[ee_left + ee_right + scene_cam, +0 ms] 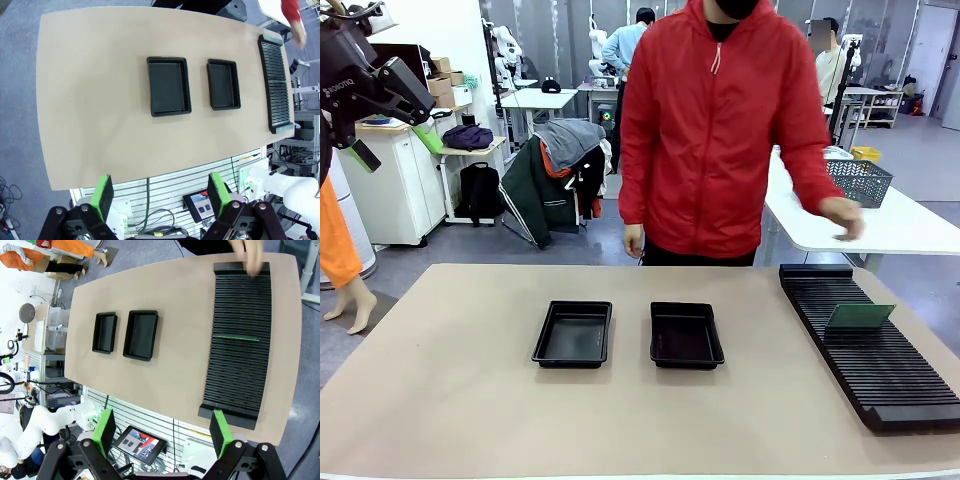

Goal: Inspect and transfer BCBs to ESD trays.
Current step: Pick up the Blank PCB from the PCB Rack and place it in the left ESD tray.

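Standing on its long edge in a slot of the long black ribbed rack (880,375), one green BCB (860,316) is noted at the table's right side, nearer the rack's far end than its near end. Two black ESD trays are set side by side near the middle of the tan table (450,400), apart from each other and well apart from the rack: left tray (570,335), right tray (686,336), both floors bare. The left gripper (160,180) is held high above the near table edge, jaws spread wide, nothing between them. The right gripper (162,415) is likewise raised, jaws spread, nothing gripped. A person in a red jacket is seen at the far side, one hand (842,215) blurred, stretched out over the rack's far end.
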Robot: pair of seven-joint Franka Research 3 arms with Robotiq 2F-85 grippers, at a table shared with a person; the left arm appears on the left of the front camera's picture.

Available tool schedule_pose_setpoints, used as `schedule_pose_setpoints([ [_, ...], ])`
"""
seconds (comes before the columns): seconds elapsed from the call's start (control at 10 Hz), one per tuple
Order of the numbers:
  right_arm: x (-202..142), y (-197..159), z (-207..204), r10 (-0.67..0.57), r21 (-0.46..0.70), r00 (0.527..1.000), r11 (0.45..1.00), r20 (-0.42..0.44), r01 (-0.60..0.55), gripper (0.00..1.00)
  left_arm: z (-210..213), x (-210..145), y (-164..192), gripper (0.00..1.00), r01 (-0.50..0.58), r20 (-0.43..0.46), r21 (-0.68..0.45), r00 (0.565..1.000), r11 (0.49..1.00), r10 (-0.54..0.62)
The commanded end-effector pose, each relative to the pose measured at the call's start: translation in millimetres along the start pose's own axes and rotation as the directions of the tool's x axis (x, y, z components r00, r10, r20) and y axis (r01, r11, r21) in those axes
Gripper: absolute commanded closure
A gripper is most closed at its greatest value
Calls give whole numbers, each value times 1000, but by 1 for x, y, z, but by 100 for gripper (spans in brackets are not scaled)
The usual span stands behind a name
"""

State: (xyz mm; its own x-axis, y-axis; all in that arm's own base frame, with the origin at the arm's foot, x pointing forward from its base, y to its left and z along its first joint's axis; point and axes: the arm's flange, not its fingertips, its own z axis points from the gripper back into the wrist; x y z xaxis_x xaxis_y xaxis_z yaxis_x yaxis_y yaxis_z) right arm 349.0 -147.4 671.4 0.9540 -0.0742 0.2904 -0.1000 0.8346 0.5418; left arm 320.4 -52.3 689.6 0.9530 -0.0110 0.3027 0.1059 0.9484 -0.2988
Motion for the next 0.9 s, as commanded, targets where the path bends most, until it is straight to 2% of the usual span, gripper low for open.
schedule_pose_setpoints([
  [0.0,0,0,0,0,0,1000,1000,0,0,0,-1,-1,0,0,-1,0,0,1000,1000,1],
  [0.2,5,4,-1,20,-30,1000,999,4,-20,0,-1,-1,0,0,-1,0,0,1000,1000,1],
  [0.5,21,12,-24,187,-117,982,975,-16,-188,0,-1,-1,0,0,-1,0,0,1000,1000,1],
  [0.8,25,0,-53,378,-189,919,900,-111,-393,0,-1,-1,0,0,-1,0,0,1000,1000,1],
])
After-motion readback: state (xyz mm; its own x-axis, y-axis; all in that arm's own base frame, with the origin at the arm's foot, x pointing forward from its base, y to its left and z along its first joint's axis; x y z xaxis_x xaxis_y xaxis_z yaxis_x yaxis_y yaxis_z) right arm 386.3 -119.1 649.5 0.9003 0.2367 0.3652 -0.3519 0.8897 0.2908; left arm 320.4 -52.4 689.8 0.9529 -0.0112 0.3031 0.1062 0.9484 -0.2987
